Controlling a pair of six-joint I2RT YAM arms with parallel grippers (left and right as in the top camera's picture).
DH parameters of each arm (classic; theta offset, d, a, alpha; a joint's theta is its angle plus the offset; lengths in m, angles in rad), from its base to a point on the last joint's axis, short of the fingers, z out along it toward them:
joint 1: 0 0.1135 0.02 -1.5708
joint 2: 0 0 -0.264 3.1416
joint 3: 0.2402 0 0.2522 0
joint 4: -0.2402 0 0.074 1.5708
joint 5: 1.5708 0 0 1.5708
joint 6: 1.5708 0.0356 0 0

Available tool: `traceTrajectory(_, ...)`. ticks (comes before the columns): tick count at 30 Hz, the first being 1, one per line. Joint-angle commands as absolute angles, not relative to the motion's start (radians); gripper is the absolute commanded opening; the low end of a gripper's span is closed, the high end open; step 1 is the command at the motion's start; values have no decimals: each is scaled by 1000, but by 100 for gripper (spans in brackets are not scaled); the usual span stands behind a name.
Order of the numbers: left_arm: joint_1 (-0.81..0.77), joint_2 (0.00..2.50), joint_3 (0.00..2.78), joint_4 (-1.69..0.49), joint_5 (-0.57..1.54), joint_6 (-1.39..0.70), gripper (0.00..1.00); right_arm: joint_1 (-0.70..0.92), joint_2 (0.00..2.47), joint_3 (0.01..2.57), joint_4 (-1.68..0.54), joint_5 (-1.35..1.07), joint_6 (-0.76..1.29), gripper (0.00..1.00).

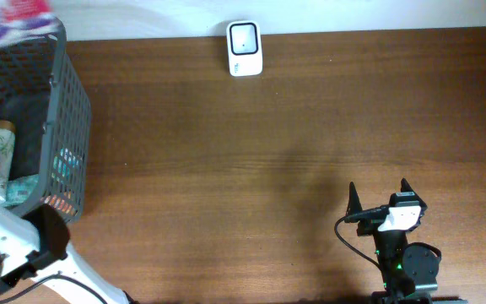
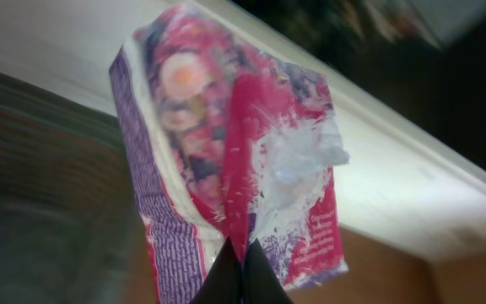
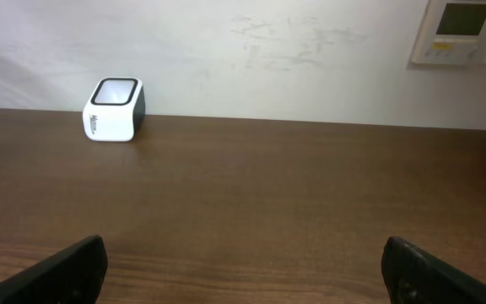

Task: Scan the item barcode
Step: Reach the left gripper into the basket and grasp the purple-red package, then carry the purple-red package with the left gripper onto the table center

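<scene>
Packet (image 2: pixel 226 152) in left pincer (image 2: pixel 241 263) overhangs far basket (image 1: pixel 71 101) rim.

- Dark brown wood-grain tabletop (image 1: pixel 226 169) fills nearly the whole overhead view, under soft, even light.
- A plain white painted wall (image 3: pixel 268 59) rises directly behind the table's far edge, faintly scuffed.
- A beige rectangular wall-mounted control panel (image 3: pixel 461 32) with a small greenish display sits high on that wall.

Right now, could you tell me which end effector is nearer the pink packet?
Left. The left end effector grips the pink packet; the right end effector sits open far across the table.
</scene>
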State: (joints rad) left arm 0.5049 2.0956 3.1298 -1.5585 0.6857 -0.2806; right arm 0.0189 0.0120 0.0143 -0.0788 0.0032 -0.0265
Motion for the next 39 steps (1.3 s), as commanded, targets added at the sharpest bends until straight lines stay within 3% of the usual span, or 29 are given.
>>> traceTrajectory(1,307,2098,3114,-1631,721,-224,0,12,4,6,-82,12,-22,99)
traceTrajectory(11,-383,2210,2830,-1666,257,-209,0,12,4,6,-82,12,-22,99)
traceTrajectory(14,-503,2273,2656,-1564,246,-247,0,12,4,6,-82,12,-22,99)
traceTrajectory(16,-566,2323,2523,-1443,129,-322,0,12,4,6,-82,12,-22,99)
traceTrajectory(21,-602,2357,2286,-1242,33,-448,1,12,4,6,-82,12,-22,99)
traceTrajectory(22,-602,2357,2282,-1245,33,-448,11,12,4,6,-82,12,-22,99)
traceTrajectory(23,-602,2356,2282,-1256,33,-448,59,12,4,6,-82,12,-22,99)
traceTrajectory(24,-602,2346,2292,-1280,38,-430,100,12,4,6,-82,12,-22,99)
traceTrajectory(35,-496,2144,2740,-1579,19,-286,99,12,4,6,-82,12,-22,99)
traceTrajectory(39,-331,2017,2765,-1597,-110,-286,99,12,4,6,-82,12,-22,99)
